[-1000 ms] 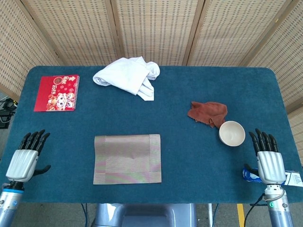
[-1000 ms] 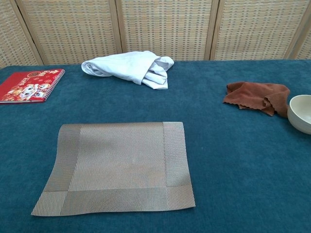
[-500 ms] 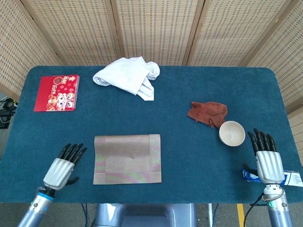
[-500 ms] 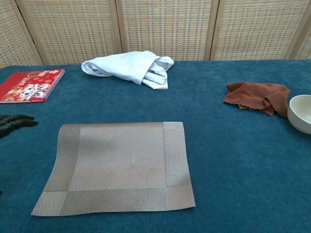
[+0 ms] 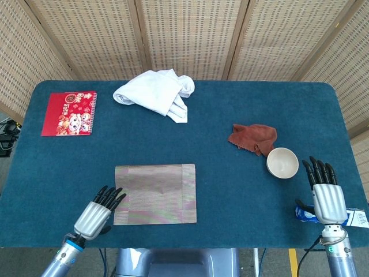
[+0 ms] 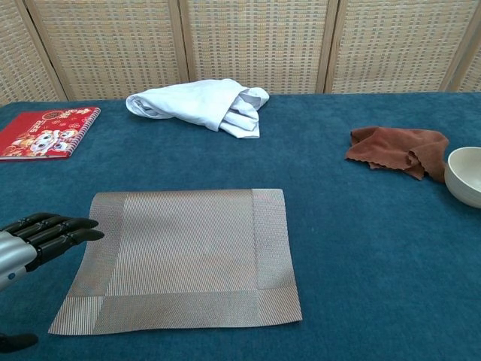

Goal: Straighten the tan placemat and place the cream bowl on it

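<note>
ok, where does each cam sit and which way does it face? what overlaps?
Head view: high above the near edge, looking down on the blue felt table; shows left hand and right hand.
Chest view: low at the near edge, facing the wicker screens; only the left hand shows.
Shared: tan woven placemat, cream bowl, left hand.

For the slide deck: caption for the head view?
Left hand open beside tan placemat; right hand open near cream bowl.
</note>
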Controlling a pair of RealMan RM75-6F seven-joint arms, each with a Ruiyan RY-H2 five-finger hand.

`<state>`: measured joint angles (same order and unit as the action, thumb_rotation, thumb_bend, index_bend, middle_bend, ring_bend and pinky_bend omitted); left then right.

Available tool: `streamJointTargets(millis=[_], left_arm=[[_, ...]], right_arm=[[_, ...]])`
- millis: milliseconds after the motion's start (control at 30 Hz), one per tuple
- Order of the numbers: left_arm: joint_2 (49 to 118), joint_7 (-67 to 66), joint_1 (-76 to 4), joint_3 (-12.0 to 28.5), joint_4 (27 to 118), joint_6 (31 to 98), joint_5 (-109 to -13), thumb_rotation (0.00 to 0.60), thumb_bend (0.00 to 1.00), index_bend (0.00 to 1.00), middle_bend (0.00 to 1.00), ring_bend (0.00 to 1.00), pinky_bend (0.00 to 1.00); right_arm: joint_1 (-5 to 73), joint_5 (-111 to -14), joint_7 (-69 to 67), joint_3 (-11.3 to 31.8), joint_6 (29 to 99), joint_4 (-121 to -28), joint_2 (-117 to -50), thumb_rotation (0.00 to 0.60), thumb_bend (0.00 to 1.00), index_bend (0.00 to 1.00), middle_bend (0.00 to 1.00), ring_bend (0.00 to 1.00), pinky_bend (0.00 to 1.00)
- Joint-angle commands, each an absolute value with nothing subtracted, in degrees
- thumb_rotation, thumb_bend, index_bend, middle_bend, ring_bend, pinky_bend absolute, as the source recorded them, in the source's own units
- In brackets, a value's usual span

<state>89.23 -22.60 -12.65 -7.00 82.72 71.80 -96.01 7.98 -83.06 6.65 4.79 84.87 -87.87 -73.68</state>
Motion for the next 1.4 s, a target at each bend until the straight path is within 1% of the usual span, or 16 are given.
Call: streamJointTargets(millis=[33,233,367,533,633,767,967,1067,1133,1233,1300,1400], left_arm=[[89.7,-23.0,-12.6,-6.8,82.2,72.0,-95.9,0.600,0.09,0.07,0.00,0.00,0.00],[91.6,-24.0,-13.1,-6.3,81.1,71.9,-96.1,0.600,0.09,0.07,0.00,0.00,0.00],[92.7,-24.4,-13.5,-6.2,80.6,71.4,-96.0,0.600,0.15,0.08,0.00,0.00,0.00],[93.3,-25.1,-13.8,-6.2,80.5,70.5,-95.4,0.600,0.16,0.08,0.00,0.00,0.00],[93.6,-25.9,-13.8,-6.4,80.3,70.2,-95.0,0.600,0.23,0.09,0.00,0.00,0.00],[94.1,-26.0,-13.7,-6.4,79.6,70.6,-95.0,0.600,0.35,0.10,0.00,0.00,0.00],[94.7,-26.3,-13.8,-6.4,78.8,71.0,-95.1,0.600,0.44,0.10,0.00,0.00,0.00],[94.9,-26.5,-13.9,-6.3,78.7,70.9,-94.9,0.600,0.44,0.11,0.00,0.00,0.00],[95.0,-26.6,-13.9,-6.2,78.6,70.9,-94.7,0.600,0.44,0.14,0.00,0.00,0.00],[95.2,-26.7,-13.9,-6.0,78.6,71.1,-94.5,0.600,0.44,0.27,0.00,0.00,0.00],[95.4,-26.9,-13.9,-5.7,78.6,71.5,-94.3,0.600,0.44,0.38,0.00,0.00,0.00],[95.5,-26.9,-13.9,-5.6,78.7,71.5,-94.1,0.600,0.44,0.45,0.00,0.00,0.00]], right_arm=[[7.9,-83.1,6.3,4.9,84.8,-87.9,-73.6,0.600,0.24,0.06,0.00,0.00,0.03],[7.8,-83.3,5.9,5.0,84.9,-88.0,-73.4,0.600,0.24,0.06,0.00,0.00,0.03],[7.7,-83.2,5.6,5.2,84.9,-88.0,-73.2,0.600,0.24,0.06,0.00,0.00,0.03],[7.6,-83.1,5.2,5.4,84.7,-88.1,-73.1,0.600,0.24,0.06,0.00,0.00,0.04],[7.6,-83.3,4.7,5.5,84.8,-88.1,-73.0,0.600,0.24,0.06,0.00,0.00,0.04],[7.6,-83.5,4.3,5.5,84.8,-88.0,-73.1,0.600,0.24,0.06,0.00,0.00,0.05],[7.6,-83.5,4.1,5.5,84.5,-88.0,-73.1,0.600,0.24,0.06,0.00,0.00,0.05],[7.6,-83.4,4.0,5.5,84.3,-88.1,-73.1,0.600,0.24,0.06,0.00,0.00,0.05],[7.6,-83.4,3.9,5.5,84.3,-88.1,-73.0,0.600,0.24,0.06,0.00,0.00,0.05],[7.6,-83.5,3.7,5.5,84.2,-88.2,-73.0,0.600,0.24,0.06,0.00,0.00,0.05],[7.6,-83.5,3.6,5.6,84.2,-88.3,-72.9,0.600,0.24,0.07,0.00,0.00,0.05],[7.5,-83.5,3.4,5.6,84.2,-88.3,-72.8,0.600,0.24,0.07,0.00,0.00,0.05]])
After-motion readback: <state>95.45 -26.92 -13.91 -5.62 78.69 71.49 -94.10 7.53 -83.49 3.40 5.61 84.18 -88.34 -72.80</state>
